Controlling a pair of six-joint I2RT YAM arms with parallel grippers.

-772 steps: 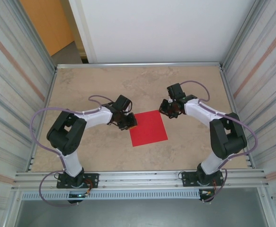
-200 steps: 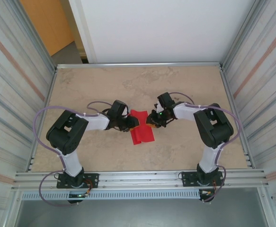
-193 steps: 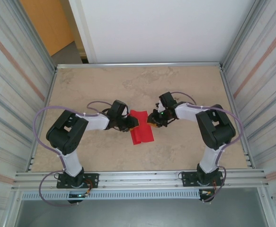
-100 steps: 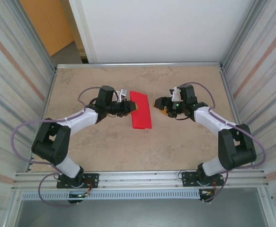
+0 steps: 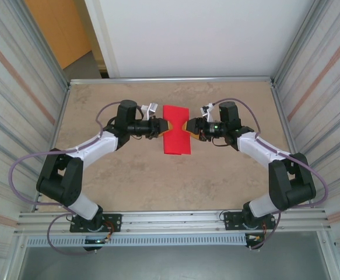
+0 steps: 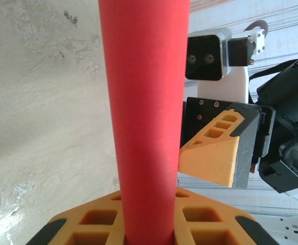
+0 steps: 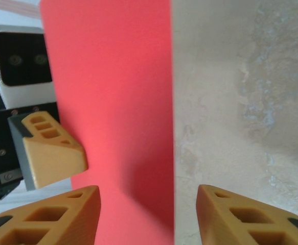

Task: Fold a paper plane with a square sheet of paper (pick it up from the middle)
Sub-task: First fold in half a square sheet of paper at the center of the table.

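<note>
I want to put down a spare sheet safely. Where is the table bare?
Bare: the near half of the table, and the far strip along its back edge. Crowded: the middle, where the left gripper and right gripper meet at the paper.

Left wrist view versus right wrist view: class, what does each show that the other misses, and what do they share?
Left wrist: the left tool shut on the red paper, seen as a narrow strip. Right wrist: the right tool open, the paper's edge between its fingers, its broad face showing. Both: the paper, the table, the opposite tool.
</note>
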